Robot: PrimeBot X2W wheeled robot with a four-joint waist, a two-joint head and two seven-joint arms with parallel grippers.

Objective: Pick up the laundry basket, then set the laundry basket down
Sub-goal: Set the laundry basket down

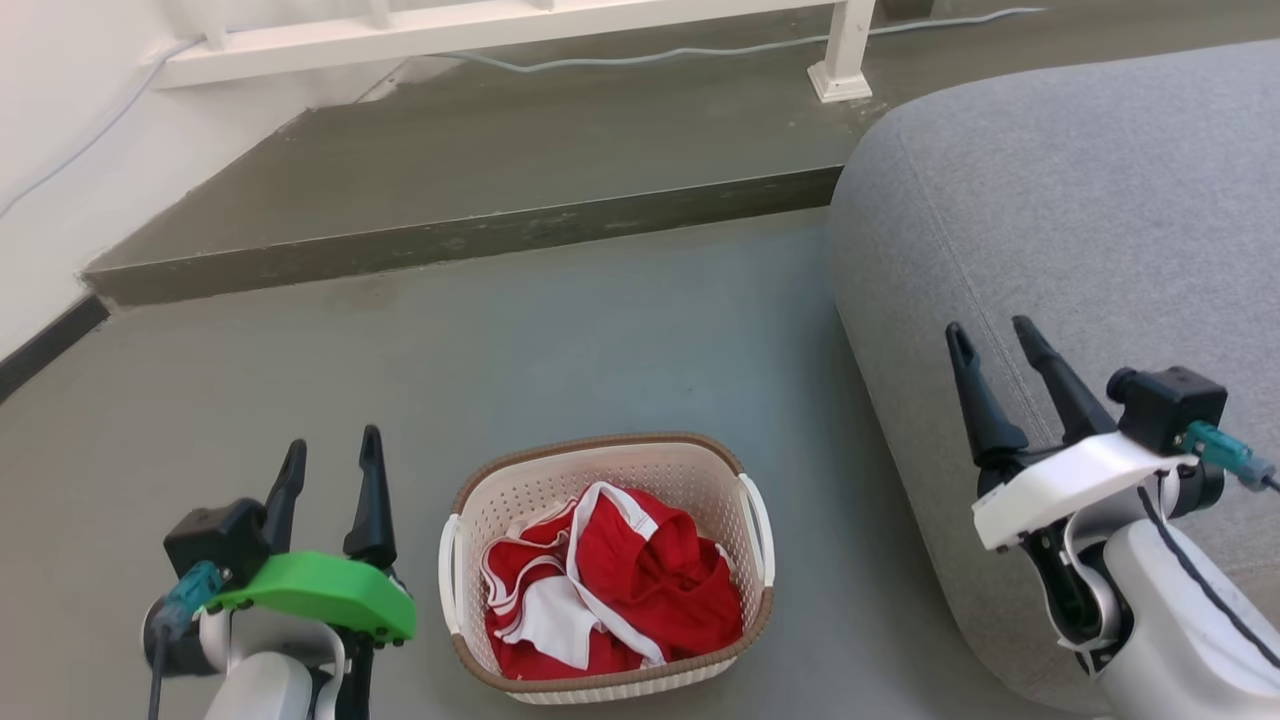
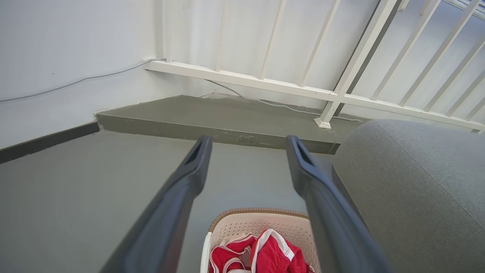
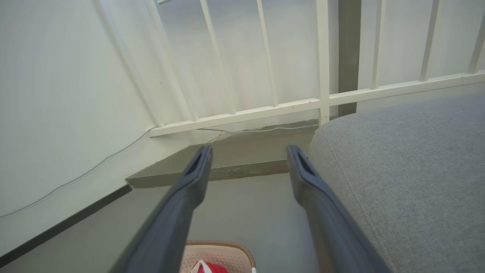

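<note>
The laundry basket [image 1: 600, 441] sits on the floor [image 1: 600, 330] between the left gripper [image 1: 334, 440] and the right gripper [image 1: 988, 327], clothes [image 1: 640, 590] inside, sofa [image 1: 1080, 200] to its right, step [image 1: 500, 150] behind.

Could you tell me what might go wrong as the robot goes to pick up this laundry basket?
1. The right gripper is close to the grey sofa, which stands near the laundry basket; reaching the right handle, the arm may brush it.
2. The left gripper is open beside the thin left handle; its grip may slip.
3. The red and white clothes lie loose; an uneven two-arm lift could tip them out.
</note>
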